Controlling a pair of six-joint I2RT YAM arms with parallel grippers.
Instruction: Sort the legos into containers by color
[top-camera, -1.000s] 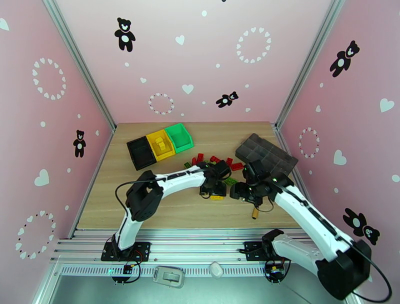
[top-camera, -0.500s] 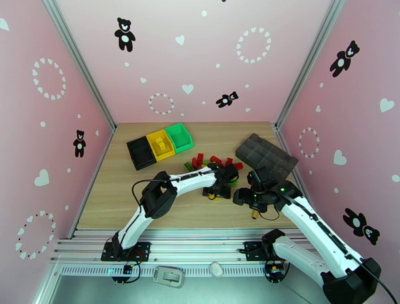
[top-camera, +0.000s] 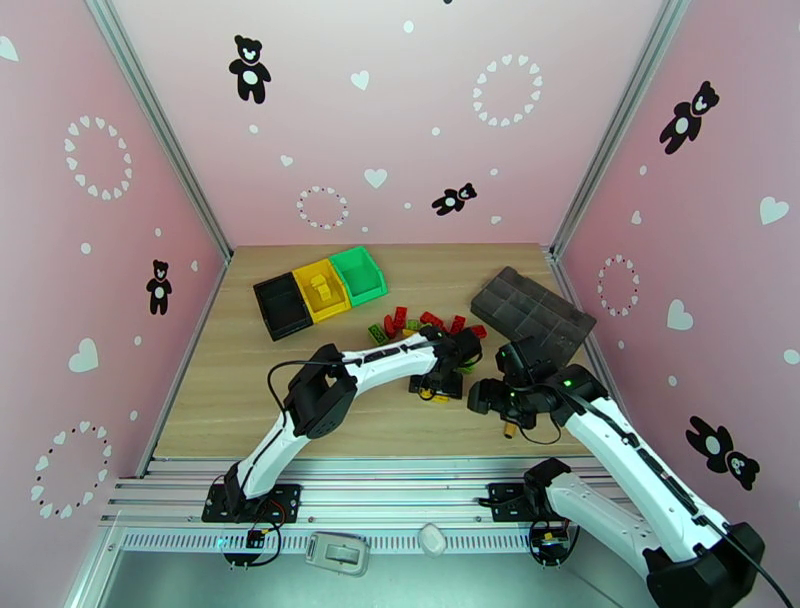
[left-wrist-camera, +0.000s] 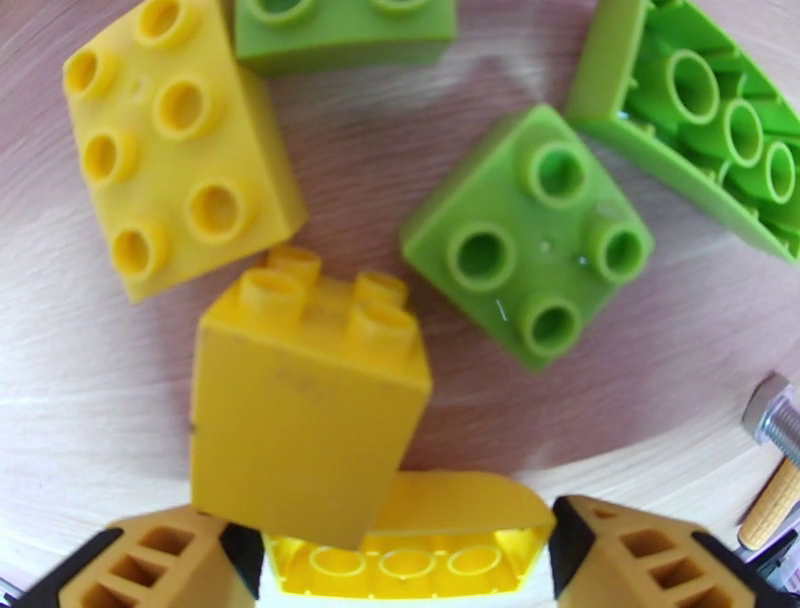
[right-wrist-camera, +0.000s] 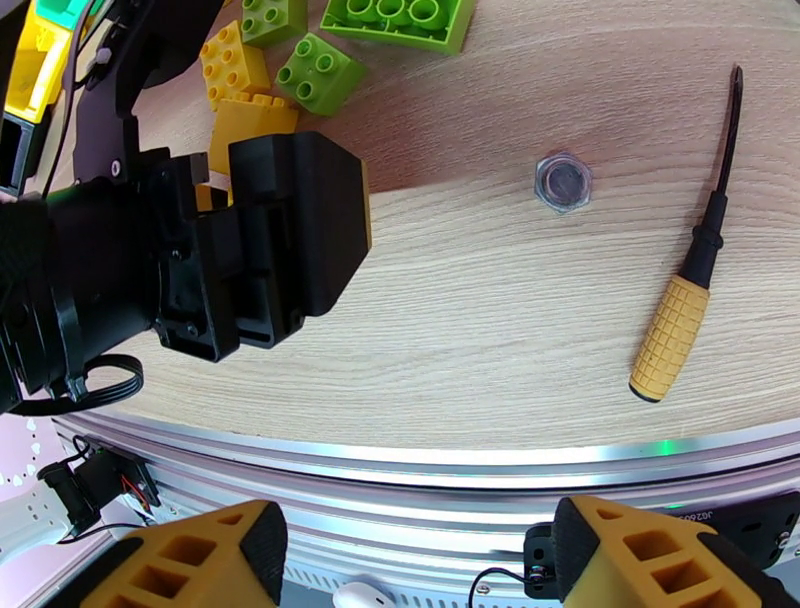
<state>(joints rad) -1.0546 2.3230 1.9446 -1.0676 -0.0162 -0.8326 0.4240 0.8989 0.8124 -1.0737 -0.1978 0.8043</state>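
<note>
Two yellow legos (left-wrist-camera: 310, 420), touching, sit between the left fingers (left-wrist-camera: 150, 565).

— What's lying on the wooden table (top-camera: 250, 400)?
— Black, yellow and green bins (top-camera: 320, 288) toward the far-left corner, a grey compartment tray (top-camera: 530, 305) at the right edge, and legos (top-camera: 430, 322) mid-table.
— Anything nearer?
— A screwdriver (right-wrist-camera: 690, 290) and a hex bolt (right-wrist-camera: 563, 182).
</note>
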